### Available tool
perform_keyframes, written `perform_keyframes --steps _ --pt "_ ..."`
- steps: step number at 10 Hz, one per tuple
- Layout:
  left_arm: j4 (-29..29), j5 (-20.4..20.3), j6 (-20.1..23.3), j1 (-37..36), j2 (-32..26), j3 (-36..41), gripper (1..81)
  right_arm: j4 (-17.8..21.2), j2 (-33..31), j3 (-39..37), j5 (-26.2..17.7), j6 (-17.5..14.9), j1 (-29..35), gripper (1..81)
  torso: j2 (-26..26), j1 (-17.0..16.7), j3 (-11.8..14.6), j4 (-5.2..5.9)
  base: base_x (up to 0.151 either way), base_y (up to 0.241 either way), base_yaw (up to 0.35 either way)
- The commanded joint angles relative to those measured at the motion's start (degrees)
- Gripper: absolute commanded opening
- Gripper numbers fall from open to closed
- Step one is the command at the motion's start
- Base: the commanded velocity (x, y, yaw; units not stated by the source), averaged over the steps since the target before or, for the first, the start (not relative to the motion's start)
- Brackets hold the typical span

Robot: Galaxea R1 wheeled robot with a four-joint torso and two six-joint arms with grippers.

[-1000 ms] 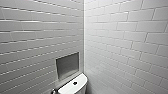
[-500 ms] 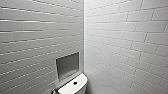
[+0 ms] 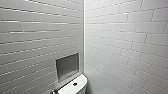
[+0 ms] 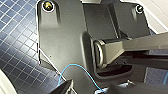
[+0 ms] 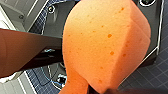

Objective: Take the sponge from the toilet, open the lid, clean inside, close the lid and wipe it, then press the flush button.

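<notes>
One sponge (image 5: 105, 42), orange, pitted, clamped in right gripper (image 5: 87, 88) at its pinched narrow end, bulk swelling just beyond grip. Left gripper: open or closed, cannot tell. Blue small-tiled floor (image 4: 17, 50) below both wrists. Thin blue cable (image 4: 75, 68) loops close by left wrist. Farther from grippers: toilet (image 3: 75, 87) tank top, flush button (image 3: 74, 84) at its centre. Beyond that, recessed niche (image 3: 67, 66) in white tiled wall (image 3: 120, 45).
</notes>
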Motion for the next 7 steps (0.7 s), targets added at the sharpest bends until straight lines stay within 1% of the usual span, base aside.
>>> perform_keyframes --steps 1,4,6,7 --pt "0.5 2.4 0.2 -3.4 -0.1 0.2 81.1 0.5 -0.6 0.5 -3.4 -0.1 2.7 1.0 0.0 0.0 0.0 0.0 0.078 0.0 0.0" --pt "0.5 2.4 0.2 -3.4 -0.1 0.2 81.1 0.5 -0.6 0.5 -3.4 -0.1 2.7 1.0 0.0 0.1 0.0 0.0 0.079 0.0 0.0" --pt "0.5 2.3 0.2 -3.4 -0.1 0.2 81.1 0.6 -0.7 0.8 -3.3 -0.1 2.5 1.0 0.0 0.1 0.0 0.0 0.0 0.0 0.0" --pt "0.4 -0.5 0.2 -3.4 -0.9 0.5 81.1 0.4 -1.1 1.6 -3.2 -0.1 2.4 1.0 0.1 0.1 0.0 0.0 0.0 0.0 0.0"
